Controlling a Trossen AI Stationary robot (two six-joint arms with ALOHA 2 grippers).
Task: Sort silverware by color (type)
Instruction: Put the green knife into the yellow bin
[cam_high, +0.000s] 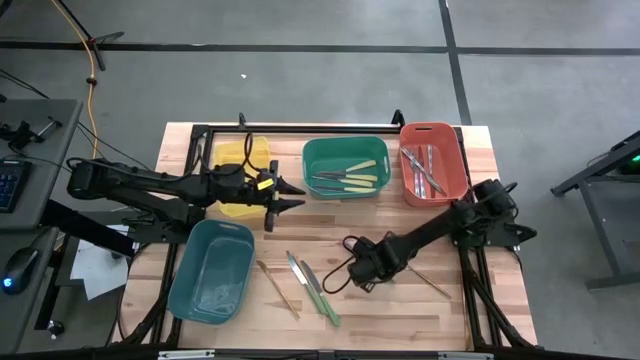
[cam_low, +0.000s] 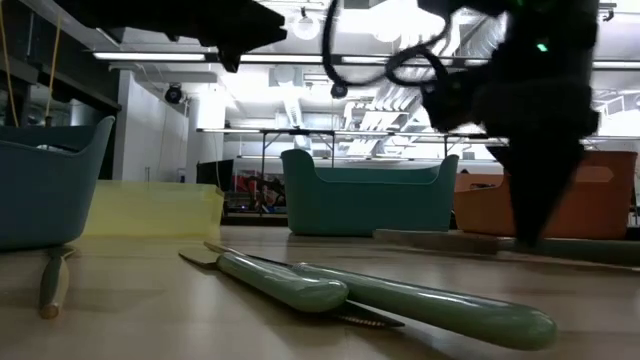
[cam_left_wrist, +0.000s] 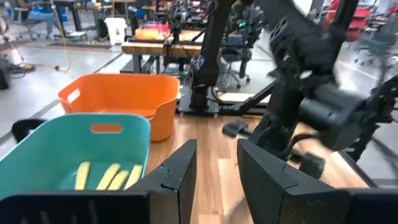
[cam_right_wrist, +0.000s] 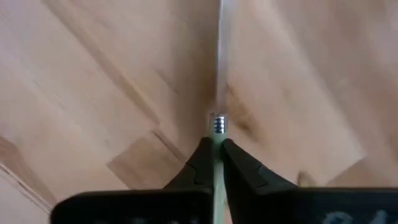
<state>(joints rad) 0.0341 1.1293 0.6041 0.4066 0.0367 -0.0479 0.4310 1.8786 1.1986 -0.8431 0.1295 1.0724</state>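
My right gripper (cam_right_wrist: 216, 163) is low over the table's middle (cam_high: 352, 272), shut on a green-handled utensil (cam_right_wrist: 217, 134) whose silver blade (cam_right_wrist: 219, 50) points ahead over the wood. My left gripper (cam_left_wrist: 215, 177) hangs open in the air (cam_high: 288, 196) between the yellow bin (cam_high: 240, 158) and the green bin (cam_high: 345, 167), holding nothing. Two green-handled utensils (cam_high: 296, 268) (cam_high: 322, 294) and a wooden one (cam_high: 277, 288) lie flat on the table near the teal bin (cam_high: 212, 268). Another wooden one (cam_high: 430, 282) lies right of my right gripper. My right gripper pinches the green handle (cam_right_wrist: 216, 171) between its two fingers, just behind the ribbed silver collar (cam_right_wrist: 217, 124). The fingers lie along the utensil, with the blade sticking out past the fingertips. Whether the blade rests on the wood or is lifted, I cannot tell.
The green bin holds yellow-handled utensils (cam_high: 360, 172); the red bin (cam_high: 433, 162) holds silver-grey ones (cam_high: 424, 170). The teal bin stands at the near left. The table's black frame (cam_high: 300, 128) runs along the far edge. Bare wood lies between the bins and the loose utensils.
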